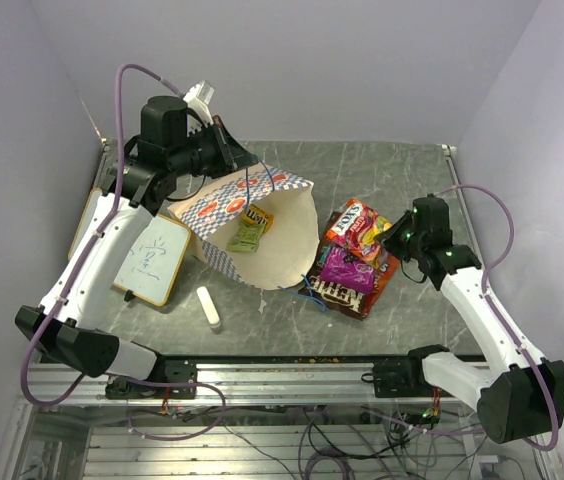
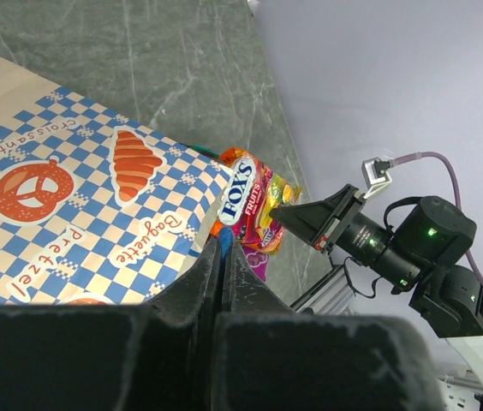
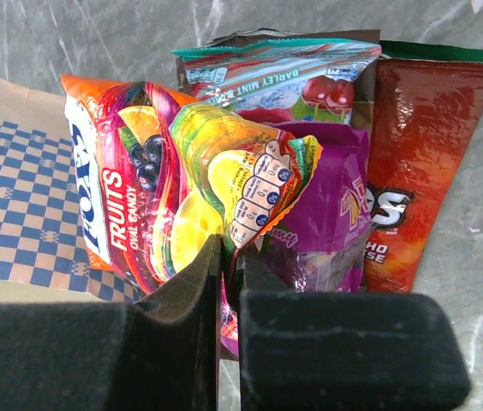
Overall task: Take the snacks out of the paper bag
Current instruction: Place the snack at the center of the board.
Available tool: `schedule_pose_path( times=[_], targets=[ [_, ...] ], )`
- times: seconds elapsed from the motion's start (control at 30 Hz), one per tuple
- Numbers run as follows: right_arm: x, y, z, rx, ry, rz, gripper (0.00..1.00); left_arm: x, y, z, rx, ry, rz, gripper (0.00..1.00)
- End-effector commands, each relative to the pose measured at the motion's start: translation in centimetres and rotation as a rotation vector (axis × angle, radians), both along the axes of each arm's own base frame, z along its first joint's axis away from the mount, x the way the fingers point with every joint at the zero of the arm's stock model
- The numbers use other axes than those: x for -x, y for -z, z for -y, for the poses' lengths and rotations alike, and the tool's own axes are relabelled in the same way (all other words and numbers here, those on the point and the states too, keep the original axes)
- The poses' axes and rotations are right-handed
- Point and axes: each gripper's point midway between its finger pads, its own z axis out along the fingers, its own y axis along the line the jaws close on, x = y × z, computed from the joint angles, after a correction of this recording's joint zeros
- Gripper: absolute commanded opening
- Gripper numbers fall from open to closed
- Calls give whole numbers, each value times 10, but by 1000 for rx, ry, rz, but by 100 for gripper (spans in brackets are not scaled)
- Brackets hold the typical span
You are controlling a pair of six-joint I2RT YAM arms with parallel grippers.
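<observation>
The paper bag (image 1: 224, 205) lies on its side, mouth open toward the right front. A green packet (image 1: 246, 236) and a yellow one (image 1: 261, 216) lie inside. My left gripper (image 1: 224, 148) is at the bag's raised far edge, shut on its blue cord handle (image 2: 223, 247). To the right is a pile of snacks: an orange Fox's fruit-candy packet (image 3: 130, 188), a purple packet (image 3: 336, 214), red Doritos (image 3: 417, 163), a mint packet (image 3: 276, 73) and a brown chocolate bag (image 1: 342, 295). My right gripper (image 3: 229, 253) is shut on the Fox's packet's edge.
A wood-framed whiteboard (image 1: 148, 258) lies left of the bag. A small white cylinder (image 1: 208, 308) lies in front of it. The bag's other blue cord (image 1: 311, 291) trails by the pile. Grey walls close in on three sides.
</observation>
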Motion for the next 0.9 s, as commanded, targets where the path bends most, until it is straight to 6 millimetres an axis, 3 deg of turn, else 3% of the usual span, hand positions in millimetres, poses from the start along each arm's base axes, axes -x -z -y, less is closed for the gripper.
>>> schedule_pose_path(
  times=[0.0,0.13,0.5,0.67,0.87],
  targets=[
    [8,1,17,60,30,-37,0,4,-21,3,17,44,57,7],
    [11,-6,16,57,19,-25,0,6,-22,2,12,47,62,7],
    [17,32,25,101,39,-92,4,9,-22,4,13,66,61,7],
    [13,11,24,104,21,-34,14,10,-24,4,16,67,65,7],
    [9,-23,21,131,-41,38,40,16,-21,7,28,106,76,7]
  ],
)
